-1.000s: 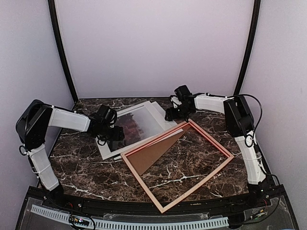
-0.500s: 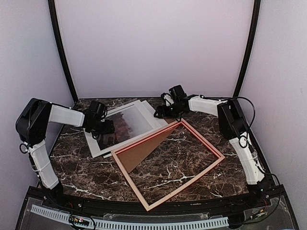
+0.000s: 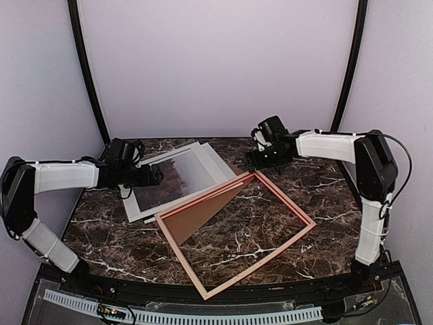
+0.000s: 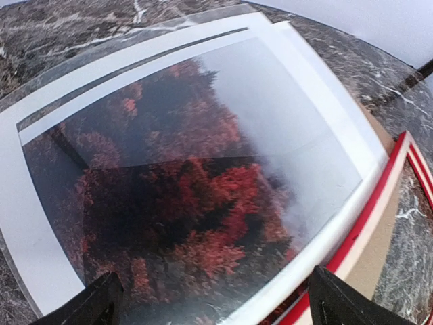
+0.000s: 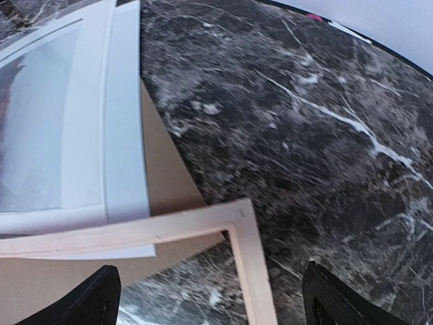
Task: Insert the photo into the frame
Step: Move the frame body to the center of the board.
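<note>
The photo [image 3: 181, 173] of reddish trees under grey mist lies face up at the back left of the table, filling the left wrist view [image 4: 203, 162]. The frame [image 3: 285, 198] lies flat in the middle, pale wood up with a red edge [image 4: 379, 210]; its left part overlaps the photo's near edge. My left gripper [image 3: 154, 175] hovers open over the photo's left part [image 4: 216, 313], holding nothing. My right gripper [image 3: 257, 162] hangs open above the frame's far corner [image 5: 240, 217], its jaws [image 5: 213, 305] wide apart and empty.
A brown backing board [image 3: 203, 210] lies under the frame's left half and pokes out past its far corner [image 5: 166, 162]. Pale sheets [image 3: 218, 157] lie under the photo. Dark marble table [image 3: 122, 237] all around; flat walls stand close behind and beside.
Both grippers opened wider. The frame slid a little to the left. The left arm drew back left across the photo; the right gripper moved right and now hangs above the frame's far corner.
</note>
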You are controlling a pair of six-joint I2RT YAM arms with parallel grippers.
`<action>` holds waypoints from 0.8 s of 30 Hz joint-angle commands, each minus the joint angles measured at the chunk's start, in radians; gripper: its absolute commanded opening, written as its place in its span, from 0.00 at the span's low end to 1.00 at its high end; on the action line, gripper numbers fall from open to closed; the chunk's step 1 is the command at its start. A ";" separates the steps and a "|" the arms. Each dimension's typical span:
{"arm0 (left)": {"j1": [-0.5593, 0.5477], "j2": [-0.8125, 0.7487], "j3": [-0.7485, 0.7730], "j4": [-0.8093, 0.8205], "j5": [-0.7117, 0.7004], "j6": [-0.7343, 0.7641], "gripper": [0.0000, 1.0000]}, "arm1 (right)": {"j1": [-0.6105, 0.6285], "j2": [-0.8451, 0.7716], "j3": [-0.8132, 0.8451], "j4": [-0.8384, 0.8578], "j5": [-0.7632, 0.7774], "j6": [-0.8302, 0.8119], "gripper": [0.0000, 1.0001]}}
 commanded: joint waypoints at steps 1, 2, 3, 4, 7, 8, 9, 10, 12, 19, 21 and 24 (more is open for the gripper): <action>-0.079 -0.099 -0.050 -0.054 -0.038 0.008 0.98 | -0.039 -0.064 -0.172 -0.060 0.130 -0.031 0.94; -0.110 -0.111 -0.060 -0.068 -0.045 0.001 0.98 | -0.050 -0.088 -0.206 -0.058 0.127 -0.028 0.94; -0.137 -0.134 -0.085 -0.071 -0.042 -0.019 0.98 | -0.061 -0.104 -0.237 -0.057 0.121 -0.026 0.93; -0.148 -0.155 -0.100 -0.070 -0.037 -0.031 0.97 | -0.069 -0.118 -0.268 -0.051 0.113 -0.026 0.93; -0.185 -0.189 -0.183 -0.034 0.014 -0.097 0.97 | -0.091 -0.144 -0.329 -0.044 0.099 -0.027 0.92; -0.190 -0.199 -0.211 -0.015 0.027 -0.120 0.97 | -0.097 -0.149 -0.347 -0.042 0.098 -0.029 0.91; -0.205 -0.201 -0.223 -0.006 0.046 -0.131 0.96 | -0.102 -0.151 -0.364 -0.040 0.097 -0.029 0.91; -0.213 -0.204 -0.243 0.007 0.054 -0.149 0.96 | -0.108 -0.153 -0.379 -0.038 0.094 -0.031 0.90; -0.243 -0.206 -0.266 0.020 0.065 -0.172 0.96 | -0.116 -0.155 -0.411 -0.025 0.080 -0.034 0.87; -0.349 -0.184 -0.331 0.076 0.092 -0.246 0.95 | -0.140 -0.170 -0.488 -0.005 0.068 -0.044 0.64; -0.371 -0.178 -0.332 0.085 0.093 -0.258 0.94 | -0.150 -0.184 -0.495 -0.012 0.074 -0.053 0.55; -0.406 -0.164 -0.327 0.093 0.095 -0.265 0.92 | -0.171 -0.209 -0.510 -0.026 0.086 -0.077 0.44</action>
